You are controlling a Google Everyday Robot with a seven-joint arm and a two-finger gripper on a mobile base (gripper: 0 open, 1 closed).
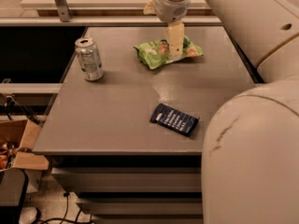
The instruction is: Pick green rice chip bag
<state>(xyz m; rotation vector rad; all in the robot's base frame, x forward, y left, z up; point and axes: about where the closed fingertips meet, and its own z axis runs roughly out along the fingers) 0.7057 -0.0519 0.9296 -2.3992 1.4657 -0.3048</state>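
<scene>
The green rice chip bag lies on the grey table near its far edge, a crinkly light-green pouch with chip pictures. My gripper hangs from the arm coming in at the top. Its cream fingers point down right over the middle of the bag and cover part of it. I cannot tell whether they touch the bag.
A silver drink can stands upright at the table's left side. A flat dark blue packet with white print lies near the front edge. The arm's large cream body fills the right. Cardboard boxes and cables sit on the floor at left.
</scene>
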